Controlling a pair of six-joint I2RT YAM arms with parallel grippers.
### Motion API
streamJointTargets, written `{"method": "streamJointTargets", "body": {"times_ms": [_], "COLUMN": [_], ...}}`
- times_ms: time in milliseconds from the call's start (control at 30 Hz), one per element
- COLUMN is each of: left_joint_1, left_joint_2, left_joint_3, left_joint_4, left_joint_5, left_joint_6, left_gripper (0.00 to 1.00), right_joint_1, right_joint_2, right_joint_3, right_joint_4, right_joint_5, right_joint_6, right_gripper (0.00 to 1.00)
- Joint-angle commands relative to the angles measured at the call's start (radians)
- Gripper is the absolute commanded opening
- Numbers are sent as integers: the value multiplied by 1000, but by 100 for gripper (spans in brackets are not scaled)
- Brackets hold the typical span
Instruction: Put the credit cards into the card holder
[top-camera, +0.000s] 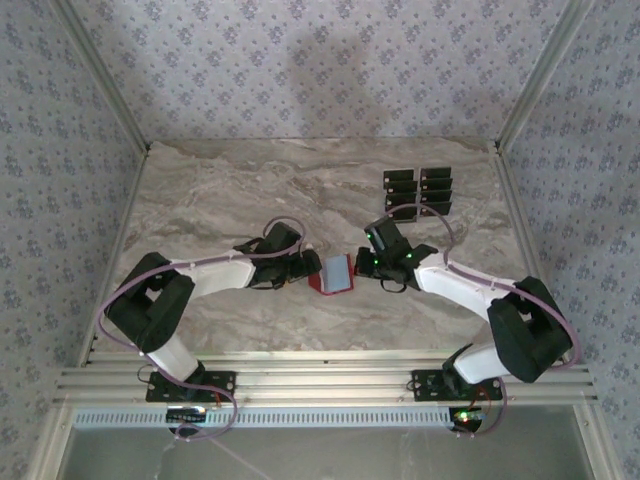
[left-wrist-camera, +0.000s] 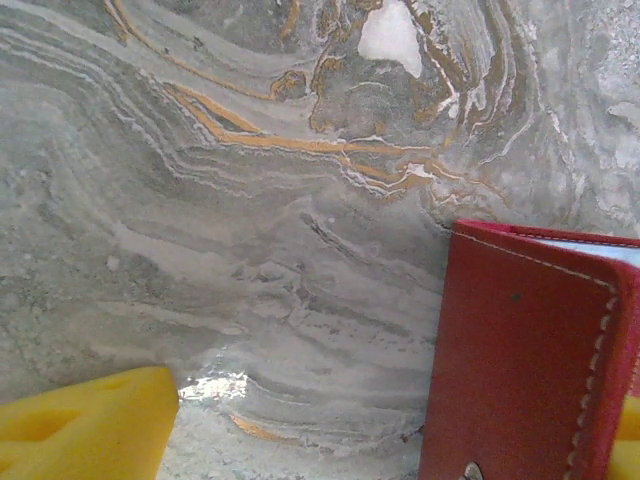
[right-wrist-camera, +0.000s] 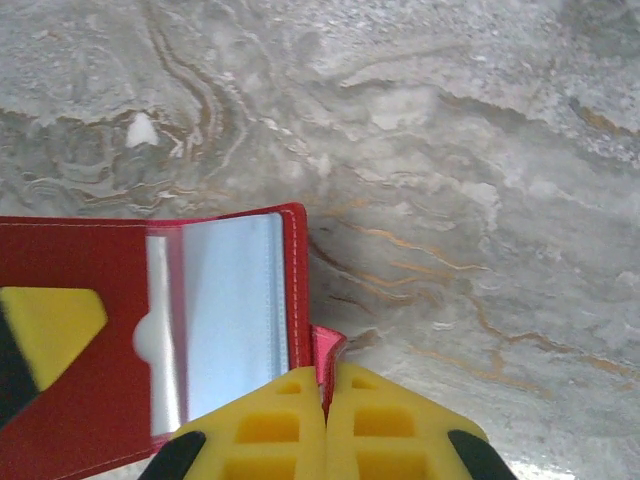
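Currently the card holder (top-camera: 335, 273) lies open on the marble table (top-camera: 230, 190), front middle, between both arms. The right gripper (right-wrist-camera: 325, 385) has its yellow fingers (right-wrist-camera: 262, 430) pressed together, pinching the holder's red snap tab (right-wrist-camera: 328, 350), with the clear inner pocket (right-wrist-camera: 235, 310) facing the camera. The left gripper (left-wrist-camera: 400, 415) has its fingers apart. The red cover flap (left-wrist-camera: 530, 360) stands between them, close to one pad and well off the other, so it isn't clamped. The credit cards (top-camera: 418, 192) sit in two columns far right, well apart from the holder.
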Motion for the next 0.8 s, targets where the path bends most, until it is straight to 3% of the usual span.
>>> {"method": "streamJointTargets", "body": {"times_ms": [0,133,267,467,633,767], "left_joint_1": [23,47,55,39,16,4], "left_joint_2": [-6,-1,26,61,113,133], "left_joint_3": [-9,18,97,135,183,205], "left_joint_4": [-53,-118,-293,-383,-427,-434], "left_joint_5": [-70,-115,-188,-225,-255,-277], "left_joint_6": [5,44,105,140,165,181], "left_gripper": [83,83,83,85,86,86], "right_joint_1": [-14,-32,-41,-42,-42,-48], "right_joint_2": [15,26,34,46,62,62], "right_joint_3": [-38,-71,-87,-89,-84,-68], "right_joint_4": [51,93,113,129,133,110], "right_joint_5": [19,23,18,11,5,-6], "right_joint_6": [37,57,69,76,80,75], "right_gripper": [0,0,0,0,6,18]}}
